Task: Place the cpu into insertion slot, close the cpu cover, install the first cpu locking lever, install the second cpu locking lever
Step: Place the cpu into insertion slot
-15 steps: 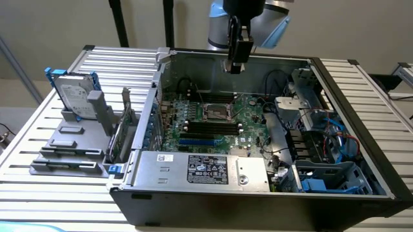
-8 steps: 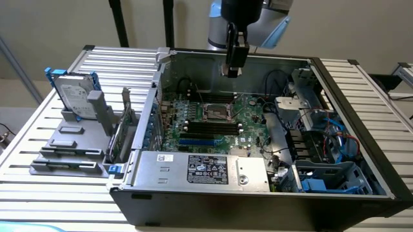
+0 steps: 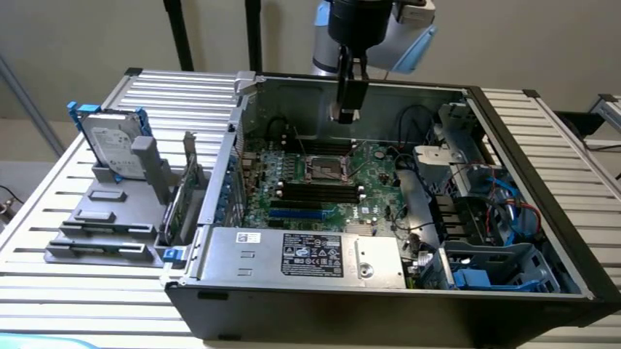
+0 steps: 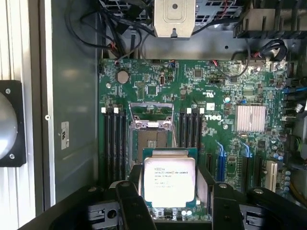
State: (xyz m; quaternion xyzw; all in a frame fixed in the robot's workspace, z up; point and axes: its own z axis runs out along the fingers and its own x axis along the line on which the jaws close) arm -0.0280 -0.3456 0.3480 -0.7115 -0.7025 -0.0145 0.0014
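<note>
My gripper [image 3: 345, 110] hangs inside the open computer case, well above the green circuit board. In the wrist view its black fingers [image 4: 128, 199] are shut on the two sides of the cpu [image 4: 169, 181], which shows its silvery printed face. The insertion slot [image 4: 152, 142] [image 3: 326, 170] lies on the board beyond the cpu, with its dark centre bare. The cpu cover [image 4: 151, 114] is swung open at the slot's far edge. Thin wire levers [image 4: 174, 135] stand loose beside the slot.
Black memory slots [image 4: 114, 143] flank the socket on both sides. A grey labelled metal box [image 3: 301, 254] sits at the case's near edge. Cables and a blue drive cage [image 3: 495, 273] crowd the exterior view's right. A hard drive [image 3: 115, 149] stands outside the case on the left.
</note>
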